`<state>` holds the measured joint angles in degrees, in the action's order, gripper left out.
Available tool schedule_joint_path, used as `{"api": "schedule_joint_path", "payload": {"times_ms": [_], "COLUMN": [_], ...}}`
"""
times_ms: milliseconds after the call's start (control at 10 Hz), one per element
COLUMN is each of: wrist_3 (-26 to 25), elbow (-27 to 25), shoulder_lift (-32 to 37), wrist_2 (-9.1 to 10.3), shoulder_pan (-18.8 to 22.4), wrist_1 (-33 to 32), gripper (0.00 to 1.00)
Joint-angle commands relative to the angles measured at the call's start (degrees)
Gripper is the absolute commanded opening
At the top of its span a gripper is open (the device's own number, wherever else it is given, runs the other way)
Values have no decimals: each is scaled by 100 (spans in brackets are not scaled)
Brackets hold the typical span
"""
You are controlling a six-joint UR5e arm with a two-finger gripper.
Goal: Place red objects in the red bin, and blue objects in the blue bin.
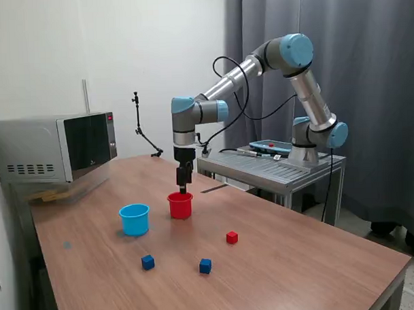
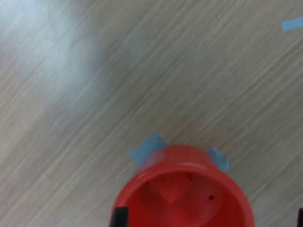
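My gripper (image 1: 184, 186) hangs straight over the red bin (image 1: 180, 205), a small red cup near the table's middle. In the wrist view the red bin (image 2: 182, 191) is seen from above, and a red shape like a small cube (image 2: 173, 190) lies on its floor. One dark finger (image 2: 119, 218) shows at the cup's rim and the other at the frame's edge, far apart with nothing between them. The blue bin (image 1: 134, 219), a light blue cup, stands just to the exterior view's left. A red cube (image 1: 231, 237) and two dark blue cubes (image 1: 148, 262) (image 1: 205, 265) lie nearer the table's front.
A microwave (image 1: 54, 148) sits at the table's back on the exterior view's left. A metal stand (image 1: 282, 167) carrying the arm's base is behind the table on the right. Blue tape patches (image 2: 147, 147) mark the wood beside the red cup.
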<state>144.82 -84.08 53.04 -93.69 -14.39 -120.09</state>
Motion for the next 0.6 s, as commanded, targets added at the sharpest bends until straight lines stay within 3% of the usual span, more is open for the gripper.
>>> {"api": "schedule_joint_path", "payload": {"times_ms": [0, 300, 400, 500], "wrist_3": [12, 388, 755, 1437], "elbow": [14, -55, -282, -511], "shoulder_lift": [48, 128, 137, 241], "wrist_2": [0, 9, 17, 122], "shoulder_pan": [487, 1463, 1561, 1736], "wrist_1": [3, 238, 345, 346], "gripper": [100, 100, 100, 100]}}
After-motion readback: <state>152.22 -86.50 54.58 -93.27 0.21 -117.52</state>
